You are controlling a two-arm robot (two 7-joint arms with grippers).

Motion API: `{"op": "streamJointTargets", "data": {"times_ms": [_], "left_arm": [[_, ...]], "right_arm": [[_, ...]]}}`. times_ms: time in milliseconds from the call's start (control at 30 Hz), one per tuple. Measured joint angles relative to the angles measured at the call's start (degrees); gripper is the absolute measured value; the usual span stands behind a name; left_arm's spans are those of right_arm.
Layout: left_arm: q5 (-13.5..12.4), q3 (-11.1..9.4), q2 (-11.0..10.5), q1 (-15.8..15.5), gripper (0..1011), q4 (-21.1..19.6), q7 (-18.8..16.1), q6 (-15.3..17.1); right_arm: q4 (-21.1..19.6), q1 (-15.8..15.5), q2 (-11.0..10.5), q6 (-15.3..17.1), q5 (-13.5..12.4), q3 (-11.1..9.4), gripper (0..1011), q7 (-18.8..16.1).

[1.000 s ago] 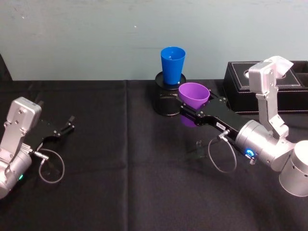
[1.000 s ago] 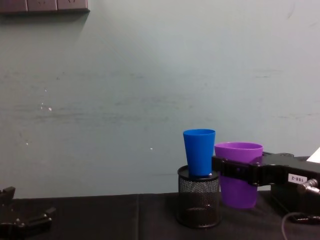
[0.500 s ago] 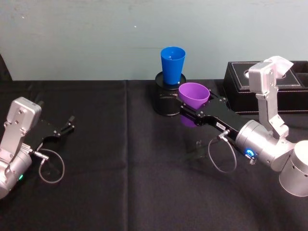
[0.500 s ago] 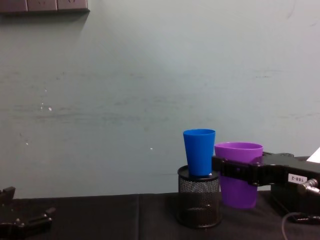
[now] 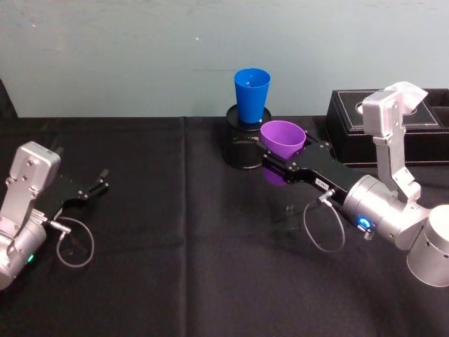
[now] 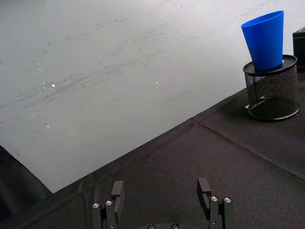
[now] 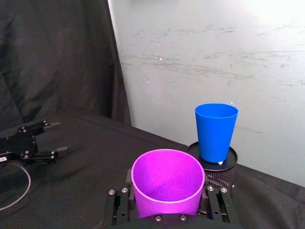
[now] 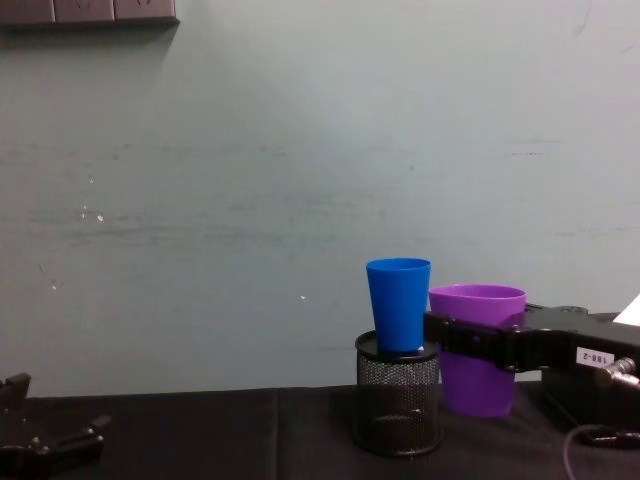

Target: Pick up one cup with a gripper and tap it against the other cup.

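Smooth plastic with a soft shine on the purple cup [image 5: 283, 138], gripped between flat matt black fingers of the right gripper [image 5: 284, 155]. Same smooth, bright plastic on the blue cup [image 5: 252, 95] at 12 o'clock. Under it, fine black wire mesh on the pen holder [image 5: 242, 149]. Matt black cloth [image 5: 175, 239] over the table. Looks like satin silver-grey metal on the right arm [image 5: 382, 210]. At 2 o'clock, leather-like black box [image 5: 351, 137] with pale stitching. At 9 o'clock, matt black left gripper [image 5: 104, 180], fingers apart. Matt painted wall [image 5: 126, 56], a little scuffed.
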State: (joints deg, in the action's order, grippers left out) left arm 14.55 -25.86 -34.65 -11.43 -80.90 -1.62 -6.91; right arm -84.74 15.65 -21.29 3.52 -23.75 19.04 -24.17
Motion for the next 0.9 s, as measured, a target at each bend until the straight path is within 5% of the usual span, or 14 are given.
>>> {"op": "streamJointTargets", "data": {"times_ms": [433, 900], "left_arm": [[0.0, 0.0, 0.0, 0.0, 1000, 0.0, 0.0, 0.0], [0.0, 0.0, 0.0, 0.0, 1000, 0.0, 0.0, 0.0]], "right_arm": [[2.89, 2.69, 0.87, -0.27, 0.24, 1.22, 733, -0.15], [17.83, 13.36, 7.4, -2.11, 2.78, 3.9, 733, 0.68]]}}
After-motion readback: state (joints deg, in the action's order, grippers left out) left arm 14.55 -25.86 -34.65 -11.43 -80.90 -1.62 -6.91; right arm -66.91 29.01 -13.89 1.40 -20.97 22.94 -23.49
